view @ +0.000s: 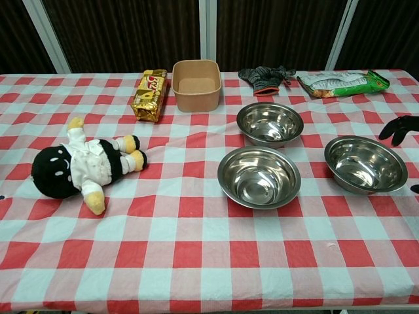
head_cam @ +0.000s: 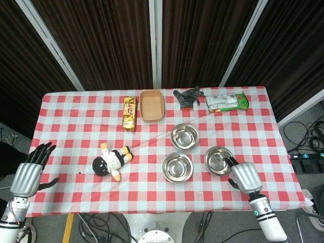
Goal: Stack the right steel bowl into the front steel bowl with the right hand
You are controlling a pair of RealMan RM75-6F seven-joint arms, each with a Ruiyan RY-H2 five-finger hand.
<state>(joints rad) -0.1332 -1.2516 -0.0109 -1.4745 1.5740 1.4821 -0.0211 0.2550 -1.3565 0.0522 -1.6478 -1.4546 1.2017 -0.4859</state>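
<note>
Right bowl [head_cam: 218, 160] sits on the table [head_cam: 71, 126] at the right side, just right of the front bowl [head_cam: 177, 167], the two rims close but apart. Dark fingers [head_cam: 229, 162] of the right hand [head_cam: 242, 175] reach to that bowl's near right rim, spread and holding nothing; in the chest view only their tips [view: 399, 128] show at the right edge, just beside the bowl. Whether they touch the steel I cannot tell. A third bowl [head_cam: 185, 135] stands behind the front one. Further back lie a tan box [head_cam: 152, 106], a gold packet [head_cam: 129, 113], a dark glove [head_cam: 187, 96] and a green snack bag [head_cam: 226, 102]. A doll [head_cam: 111, 161] lies left of the bowls. Left hand [head_cam: 29, 172] hangs off the table's left edge, fingers spread, empty
</note>
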